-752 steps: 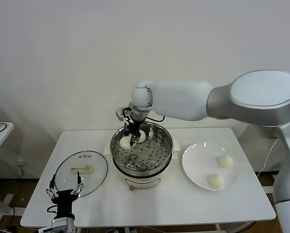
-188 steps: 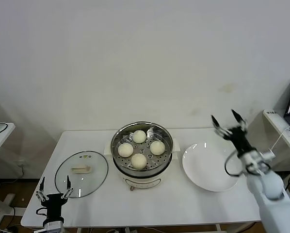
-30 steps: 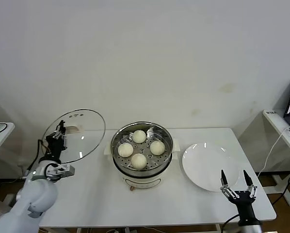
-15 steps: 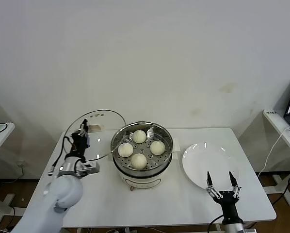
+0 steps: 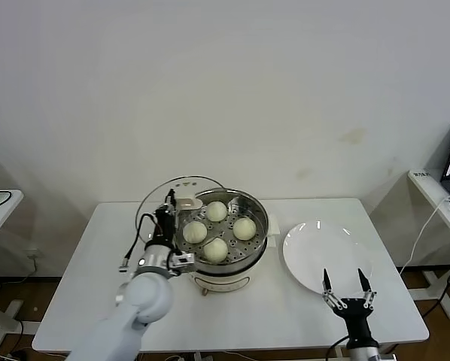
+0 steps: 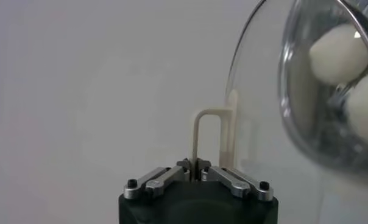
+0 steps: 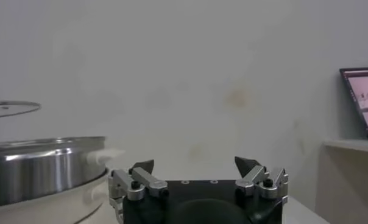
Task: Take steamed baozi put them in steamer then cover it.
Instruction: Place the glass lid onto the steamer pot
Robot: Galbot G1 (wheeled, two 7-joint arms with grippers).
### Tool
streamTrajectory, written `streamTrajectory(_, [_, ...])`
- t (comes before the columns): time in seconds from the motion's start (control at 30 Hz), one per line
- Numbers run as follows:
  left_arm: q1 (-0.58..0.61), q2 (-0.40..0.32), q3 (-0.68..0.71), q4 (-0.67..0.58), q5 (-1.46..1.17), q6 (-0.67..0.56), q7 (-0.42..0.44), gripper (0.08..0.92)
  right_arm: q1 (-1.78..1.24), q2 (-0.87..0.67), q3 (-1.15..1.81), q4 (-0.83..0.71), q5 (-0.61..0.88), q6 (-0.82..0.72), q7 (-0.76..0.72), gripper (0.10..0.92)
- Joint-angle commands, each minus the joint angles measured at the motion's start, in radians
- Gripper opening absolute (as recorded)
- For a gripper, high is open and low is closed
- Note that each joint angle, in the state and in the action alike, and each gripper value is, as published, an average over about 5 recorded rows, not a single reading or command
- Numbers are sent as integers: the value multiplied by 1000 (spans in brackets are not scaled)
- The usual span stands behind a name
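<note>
Four cream-white baozi [image 5: 216, 211] lie on the perforated tray of the steel steamer [image 5: 240, 263] at the table's middle. My left gripper [image 5: 168, 207] is shut on the cream handle [image 5: 186, 203] of the clear glass cover [image 5: 172, 192]. It holds the cover about level in the air over the steamer's left rim. In the left wrist view the fingers [image 6: 195, 163] pinch the handle [image 6: 208, 137], with baozi [image 6: 339, 52] showing beyond the glass [image 6: 257, 91]. My right gripper [image 5: 344, 289] is open and empty at the table's front right.
A flat white plate [image 5: 315, 256] lies bare to the right of the steamer, just behind my right gripper. The right wrist view shows the steamer's wall [image 7: 44, 170], the cover's edge [image 7: 10, 108] above it, and a laptop [image 7: 360, 91] on a side stand.
My left gripper has carried the cover to the right, from over the table's left part to the steamer's left rim. The right gripper has stayed near the front right.
</note>
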Motion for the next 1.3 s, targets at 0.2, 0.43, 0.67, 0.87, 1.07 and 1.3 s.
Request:
streamTrajectory(0.2, [-18,-104,81,20,134,16,57,139,-80,-180,191,109,-114,-349,-57,823])
streamTrajectory(0.43, [-21,-130,77,42,182,-3,65,139,-108,-269,243,137,-60,-422,-35,823])
streamTrajectory(0.67, [-14,-156,89,71,240,-28,68,139,-115,-304,247,151,-40,-538,1,823])
streamTrajectory(0.87, [-3,-180,81,88,267,-42,65,139,-121,-328,223,165,-33,-550,-11,823])
streamTrajectory(1.07, [0,-198,75,109,285,-52,62,139,-118,-324,197,181,-26,-540,-12,823])
streamTrajectory(1.3, [1,-201,76,130,293,-58,64,139,-115,-309,187,178,-24,-524,-11,823])
